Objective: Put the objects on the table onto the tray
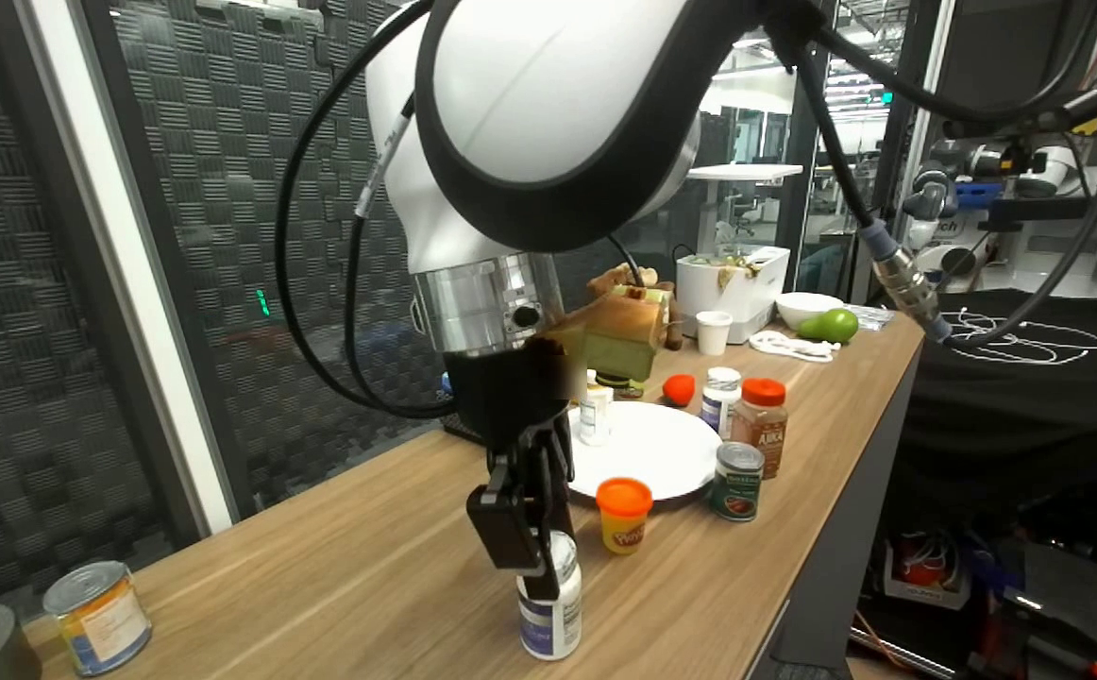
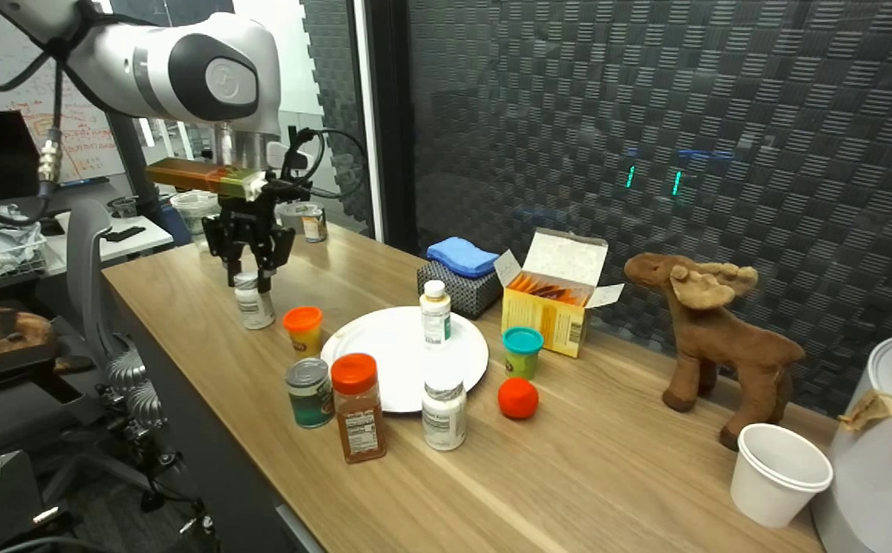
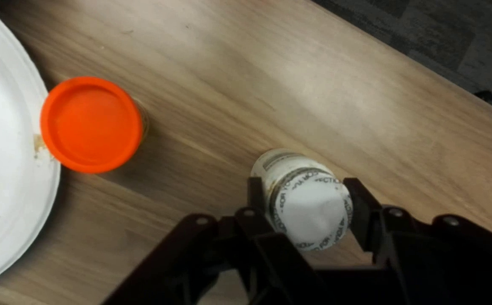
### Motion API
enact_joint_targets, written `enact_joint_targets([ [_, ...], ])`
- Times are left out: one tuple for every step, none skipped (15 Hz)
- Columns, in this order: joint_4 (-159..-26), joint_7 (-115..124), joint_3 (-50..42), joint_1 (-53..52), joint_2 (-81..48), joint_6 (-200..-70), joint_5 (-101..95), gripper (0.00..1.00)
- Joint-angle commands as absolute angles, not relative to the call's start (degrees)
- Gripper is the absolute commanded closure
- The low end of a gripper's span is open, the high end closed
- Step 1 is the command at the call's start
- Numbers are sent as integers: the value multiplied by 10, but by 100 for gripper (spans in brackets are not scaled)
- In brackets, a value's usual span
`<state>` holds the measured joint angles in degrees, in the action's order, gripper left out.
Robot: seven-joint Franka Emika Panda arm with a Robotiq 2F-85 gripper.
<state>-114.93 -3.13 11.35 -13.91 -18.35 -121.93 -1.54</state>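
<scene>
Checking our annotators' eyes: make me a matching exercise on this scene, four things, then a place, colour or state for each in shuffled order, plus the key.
Things
1. Bottle with green on its label
2. Tool
3. Yellow box
4. Red-lidded jar

Places, colours, states
A. flaps open, packets inside
B. reddish-brown body
C. upright on the white plate
D. jaws on either side of a bottle with purple on its label

Pairs: 1-C, 2-D, 3-A, 4-B

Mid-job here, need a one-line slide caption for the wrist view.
Wrist view: bottle between the jaws; on the table, an orange-lidded tub sits beside the plate.
</scene>
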Motion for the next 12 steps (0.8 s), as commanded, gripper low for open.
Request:
enact_joint_targets([
  [-1146, -21, 112, -137, -174, -1227, -20, 77],
  [-1147, -16, 111, -137, -172, -1225, -21, 77],
  [-1149, -7, 108, -140, -165, -1227, -30, 77],
  [-1149, 2, 105, -140, -160, -1228, -36, 77],
  [-1149, 16, 101, -139, -152, -1230, -43, 77],
  [-1146, 34, 94, -139, -146, -1231, -53, 77],
  [-1143, 50, 88, -135, -138, -1232, -60, 77],
  [-1139, 68, 80, -131, -131, -1232, -66, 77],
  [-1136, 87, 71, -127, -125, -1234, -73, 77],
  [-1130, 103, 62, -121, -118, -1231, -78, 77],
  [-1125, 121, 52, -116, -115, -1231, -85, 77],
  [-1118, 136, 44, -109, -114, -1227, -88, 77],
])
